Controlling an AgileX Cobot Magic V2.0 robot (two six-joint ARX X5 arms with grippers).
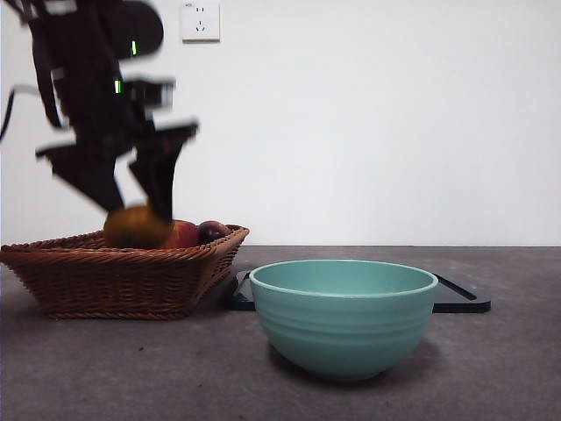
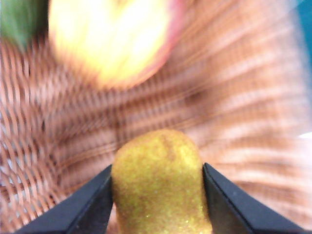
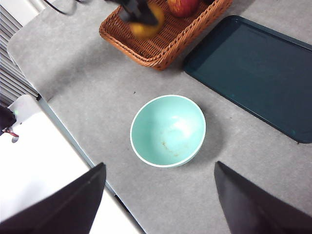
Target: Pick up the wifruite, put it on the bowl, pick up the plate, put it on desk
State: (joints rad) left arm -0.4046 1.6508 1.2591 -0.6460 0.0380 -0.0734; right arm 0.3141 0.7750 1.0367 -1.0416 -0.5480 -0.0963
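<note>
Woven brown wicker forms the basket (image 1: 114, 272), a shallow square tray of cane with a braided rim, and it serves here as the landmark. Just above its open top the left gripper (image 1: 136, 206) is clamped on the wifruite (image 1: 136, 226): the two black jaws press flat against either side of the small oval fruit, whose dull orange-brown skin looks finely grainy and matte in the left wrist view (image 2: 158, 187). The fruit hangs at about the height of the basket's rim, over the weave rather than resting in it, though blur makes the exact gap hard to judge. Inside the basket lie a smooth red-yellow apple (image 1: 182, 235) and, beside it, a darker purple-red fruit (image 1: 212, 231); a blurred green shape (image 2: 19, 19) shows at the edge of the left wrist view.

Beside the basket, on the mottled grey-brown desk (image 1: 105, 368), stands the bowl (image 1: 344, 316), round and teal-green, glazed ceramic with faint horizontal ridges around its outside and a pale rim. From above (image 3: 168, 130) its inside is bare with a few faint brown specks. Behind the bowl and next to the basket lies a flat dark rectangular tray (image 1: 460, 298) with rounded corners and a low raised lip.

The right gripper (image 3: 158, 204) is held high over the desk near the bowl, its jaws spread wide apart and holding nothing.
</note>
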